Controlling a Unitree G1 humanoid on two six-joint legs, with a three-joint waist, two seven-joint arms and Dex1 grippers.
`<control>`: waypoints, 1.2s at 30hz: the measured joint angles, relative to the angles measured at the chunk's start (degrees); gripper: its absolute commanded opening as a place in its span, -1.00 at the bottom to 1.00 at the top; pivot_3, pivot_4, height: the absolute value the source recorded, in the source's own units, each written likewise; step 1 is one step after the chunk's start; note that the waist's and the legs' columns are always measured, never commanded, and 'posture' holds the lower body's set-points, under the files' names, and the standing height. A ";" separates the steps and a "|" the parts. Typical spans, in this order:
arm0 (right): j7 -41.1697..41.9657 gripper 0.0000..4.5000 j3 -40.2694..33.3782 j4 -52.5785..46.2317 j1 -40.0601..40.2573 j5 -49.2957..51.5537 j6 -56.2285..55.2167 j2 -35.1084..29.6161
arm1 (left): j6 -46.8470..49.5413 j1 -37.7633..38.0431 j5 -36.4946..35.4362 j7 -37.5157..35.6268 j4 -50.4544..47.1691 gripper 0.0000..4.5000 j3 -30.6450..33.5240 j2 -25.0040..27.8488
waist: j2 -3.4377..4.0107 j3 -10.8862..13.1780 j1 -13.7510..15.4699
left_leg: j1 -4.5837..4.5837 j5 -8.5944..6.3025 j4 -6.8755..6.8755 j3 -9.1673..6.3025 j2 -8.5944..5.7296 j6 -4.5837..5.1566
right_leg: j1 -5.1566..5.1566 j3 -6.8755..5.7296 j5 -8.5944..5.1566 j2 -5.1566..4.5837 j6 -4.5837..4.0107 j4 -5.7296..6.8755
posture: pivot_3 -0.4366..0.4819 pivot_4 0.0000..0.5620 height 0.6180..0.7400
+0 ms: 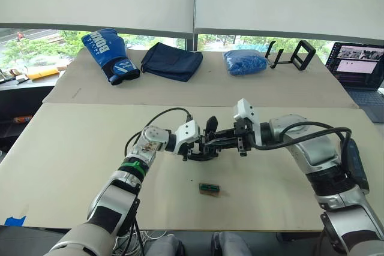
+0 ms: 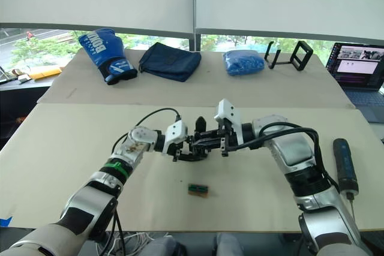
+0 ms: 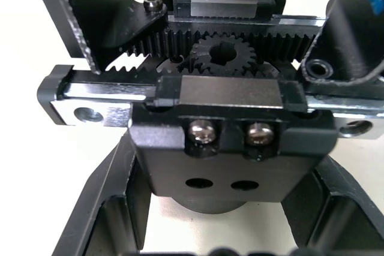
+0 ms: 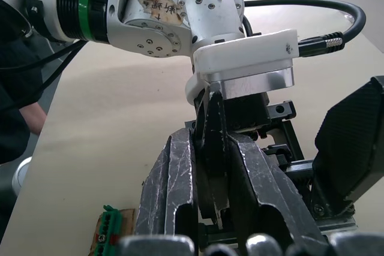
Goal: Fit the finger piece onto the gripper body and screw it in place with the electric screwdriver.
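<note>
My two grippers meet above the middle of the table. The left gripper is shut on the gripper body, a black block with silvery rails, a toothed rack, a gear and two screws. The right gripper is shut on the finger piece, a thin black blade pressed up against the body just under the left wrist. Another black leaf-shaped blade stands up from the body. The electric screwdriver lies on the table to the right, beside my right forearm.
A small green-brown block lies on the table just in front of the grippers. At the back are a blue boxing glove, a dark blue bag, a blue bundle, a black stand and a laptop.
</note>
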 measured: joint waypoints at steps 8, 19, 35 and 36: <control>1.28 0.35 -2.16 -2.19 -1.53 1.30 2.77 -3.35 | 0.11 -0.39 -0.77 -1.43 -0.54 0.04 0.54 -1.04 | 0.01 0.07 0.74 | -1.17 0.15 0.24 0.02 -0.10 -0.10 | -1.10 -0.13 0.07 0.05 -0.01 0.18 | -0.05 -0.47 1.00; 1.38 0.35 -3.83 -9.54 2.77 3.51 7.18 -7.55 | -0.89 -1.65 -0.54 -1.78 1.80 0.04 0.54 -1.26 | -0.02 0.15 0.83 | -1.14 0.16 0.38 -0.01 -0.10 -0.04 | -0.84 -0.27 0.10 0.08 0.07 -0.06 | -0.05 -0.47 1.00; 1.52 0.99 -16.15 -15.62 12.17 4.95 13.08 -27.10 | 0.40 -0.61 0.19 -2.27 1.27 1.00 1.04 2.45 | -0.05 0.19 0.99 | -1.09 0.14 0.51 0.00 -0.01 -0.03 | -0.74 -0.27 0.13 0.14 0.14 -0.07 | -0.05 -0.47 1.00; 0.76 0.99 -17.02 -15.91 13.34 5.18 15.56 -29.19 | 0.72 0.35 -0.22 -3.42 -0.28 1.00 1.26 4.04 | -0.05 0.19 0.95 | -1.09 0.14 0.50 -0.01 0.01 -0.04 | -0.74 -0.27 0.14 0.13 0.14 -0.08 | -0.05 -0.47 1.00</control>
